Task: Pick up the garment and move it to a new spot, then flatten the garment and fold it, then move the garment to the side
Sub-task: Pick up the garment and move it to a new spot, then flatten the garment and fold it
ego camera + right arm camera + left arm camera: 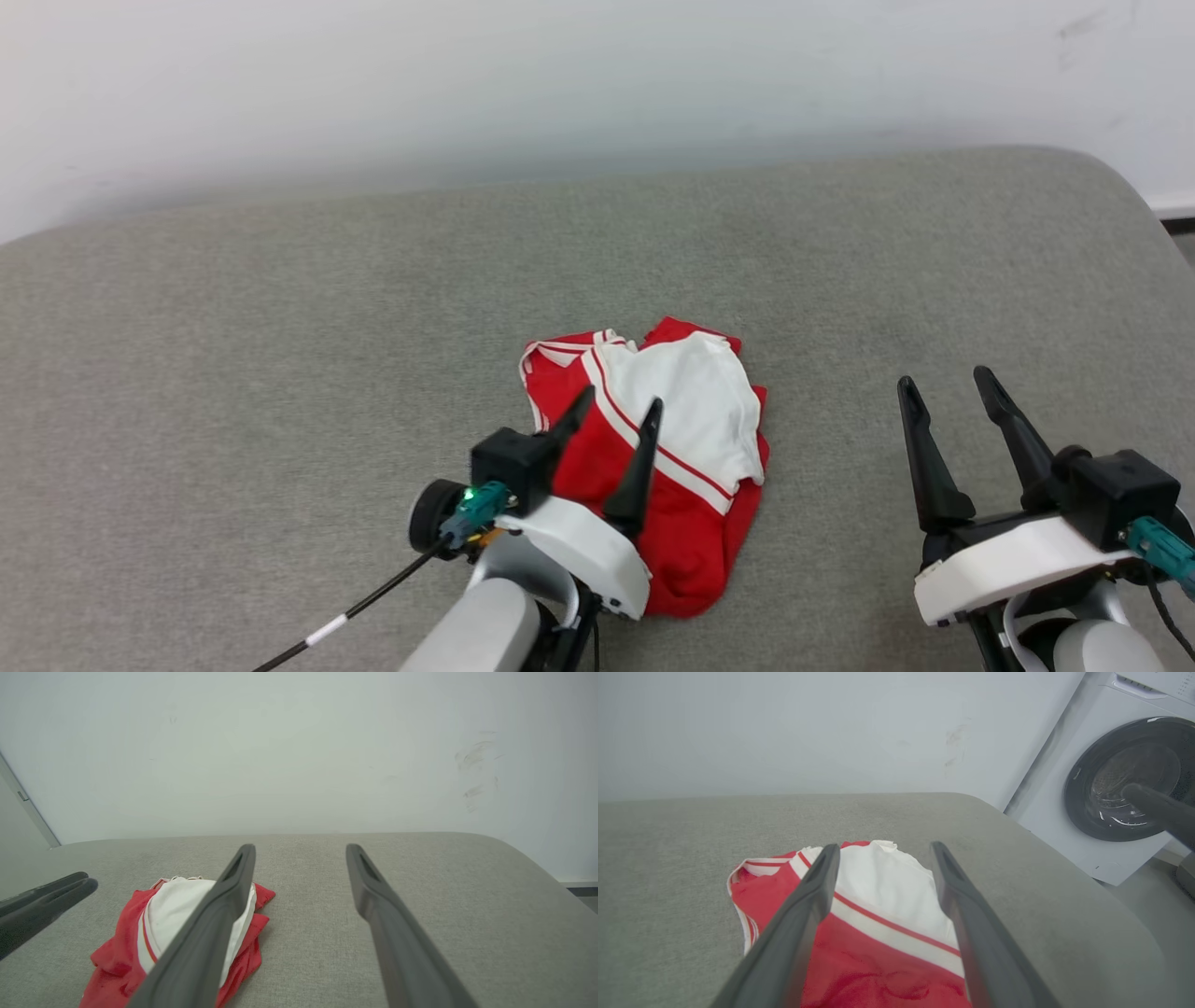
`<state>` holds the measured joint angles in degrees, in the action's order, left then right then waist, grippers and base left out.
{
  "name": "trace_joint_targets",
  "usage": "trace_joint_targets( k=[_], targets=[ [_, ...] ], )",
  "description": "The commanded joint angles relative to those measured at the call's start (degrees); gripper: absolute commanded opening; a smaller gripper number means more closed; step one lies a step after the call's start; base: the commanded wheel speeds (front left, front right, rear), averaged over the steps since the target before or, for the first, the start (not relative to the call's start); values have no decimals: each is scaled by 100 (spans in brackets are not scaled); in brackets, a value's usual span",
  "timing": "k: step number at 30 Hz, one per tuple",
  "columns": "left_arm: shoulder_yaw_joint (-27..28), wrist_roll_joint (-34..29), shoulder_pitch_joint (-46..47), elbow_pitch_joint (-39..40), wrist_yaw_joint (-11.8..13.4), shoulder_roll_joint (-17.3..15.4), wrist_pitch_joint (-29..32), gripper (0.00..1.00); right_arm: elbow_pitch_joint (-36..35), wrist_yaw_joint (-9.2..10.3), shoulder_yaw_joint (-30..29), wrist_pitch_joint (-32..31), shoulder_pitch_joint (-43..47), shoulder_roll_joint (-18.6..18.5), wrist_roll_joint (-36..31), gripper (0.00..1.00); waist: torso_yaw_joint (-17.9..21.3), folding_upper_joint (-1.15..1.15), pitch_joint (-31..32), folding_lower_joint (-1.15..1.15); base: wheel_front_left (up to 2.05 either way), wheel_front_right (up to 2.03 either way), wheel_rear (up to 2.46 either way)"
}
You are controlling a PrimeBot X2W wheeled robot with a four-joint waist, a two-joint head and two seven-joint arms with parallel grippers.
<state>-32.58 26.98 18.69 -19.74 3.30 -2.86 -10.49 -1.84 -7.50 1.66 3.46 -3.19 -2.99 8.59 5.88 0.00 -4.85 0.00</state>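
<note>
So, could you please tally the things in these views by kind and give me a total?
garment: 1
end effectors: 2 (left end effector, right end effector)
washing machine: 1
grey padded surface: 1
Total: 5

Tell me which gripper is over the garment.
The left gripper: its open jaws hang above the crumpled garment, while the right gripper sits apart over the grey surface.

garment: red, white sleeve, red-white stripe trim | surface: grey | wall: white
</note>
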Motion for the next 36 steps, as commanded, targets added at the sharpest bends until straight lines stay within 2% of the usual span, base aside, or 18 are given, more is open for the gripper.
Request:
trace_joint_targets(
  k=[1, 6, 15, 22, 36],
  targets=[
    [105, -31, -4, 70, 99, -42, -120, 100, -19, 3, -35, -23, 101, 16, -8, 100, -144, 0, 141, 0, 0, 0, 0],
    [574, 33, -209, 246, 340, -288, -360, 100, -67, 3, -113, -122, 230, 17, -40, 100, -329, 0, 306, 0, 0, 0, 0],
    [1197, -46, -895, 563, 647, -1020, -448, 100, -146, 3, -202, -323, 513, 16, -67, 100, -493, 0, 545, 0, 0, 0, 0],
    [1124, -144, -1242, 903, 743, -1190, -396, 100, -244, 3, -325, -444, 722, 17, -80, 100, -461, 0, 631, 0, 0, 0, 0],
    [1018, -182, -1362, 1196, 885, -1219, -271, 100, -334, 3, -418, -626, 735, 16, -10, 100, -395, 0, 637, 0, 0, 0, 0]
  ],
)
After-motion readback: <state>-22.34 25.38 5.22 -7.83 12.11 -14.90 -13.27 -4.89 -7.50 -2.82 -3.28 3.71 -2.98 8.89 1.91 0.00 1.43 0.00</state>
